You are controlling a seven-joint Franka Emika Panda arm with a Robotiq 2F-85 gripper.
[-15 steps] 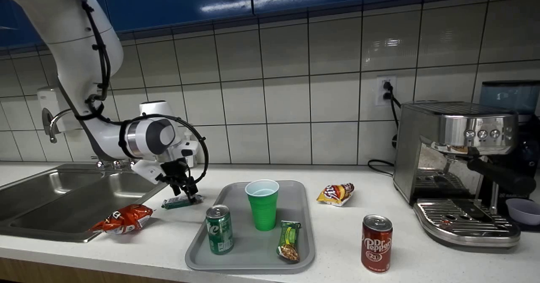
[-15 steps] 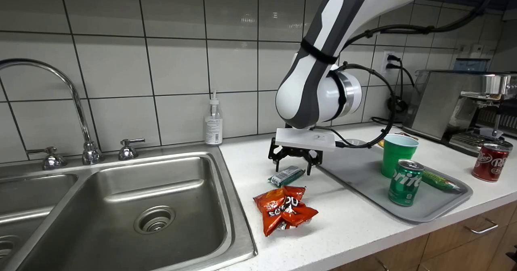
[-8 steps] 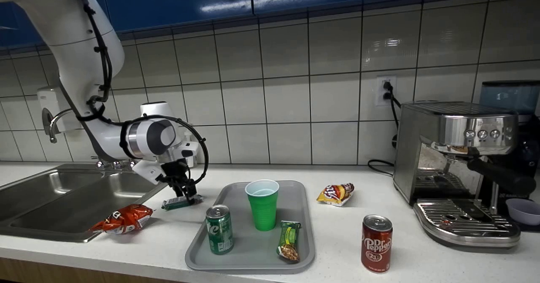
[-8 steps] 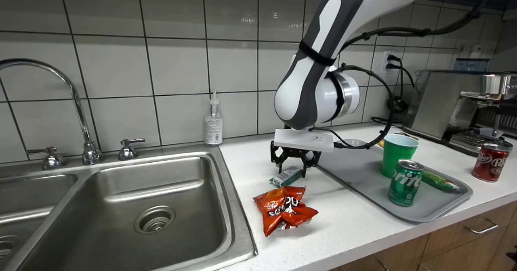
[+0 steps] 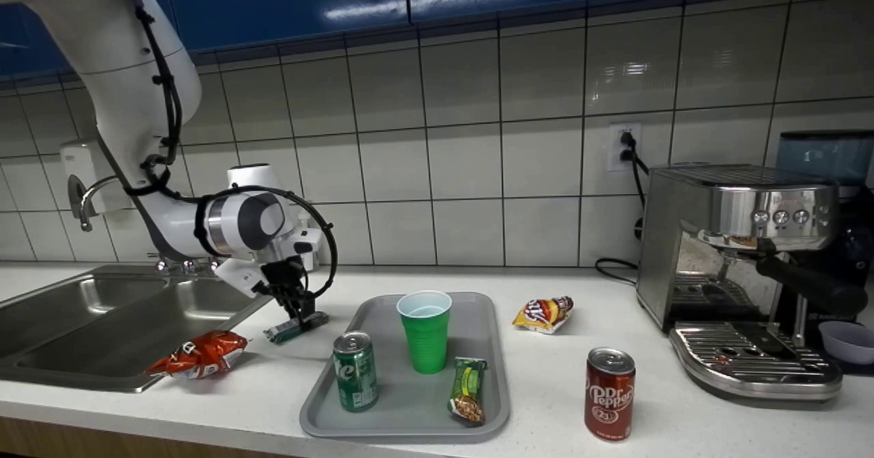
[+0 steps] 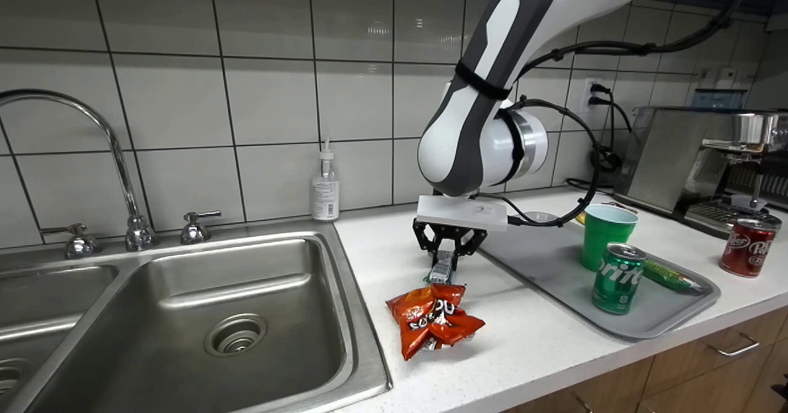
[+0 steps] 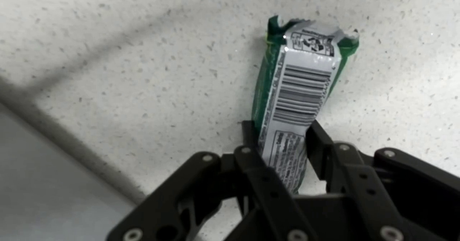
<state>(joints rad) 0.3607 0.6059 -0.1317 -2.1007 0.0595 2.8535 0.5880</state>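
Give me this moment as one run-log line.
end effector: closed on green bar | location: on counter | nearby: red snack bag | tray: green cup, Sprite can, wrapped snack

The gripper (image 7: pixel 282 130) looks matt; the snack bar (image 7: pixel 298 79) between its fingers (image 7: pixel 320 149) is wrapped in glossy, crinkled plastic. Beneath the gripper lies a smooth counter (image 7: pixel 179 90); near the gripper are a shiny, creased chip bag (image 6: pixel 434 324), a matt plastic tray (image 5: pixel 410 403) and a satin metal sink (image 6: pixel 295 320).
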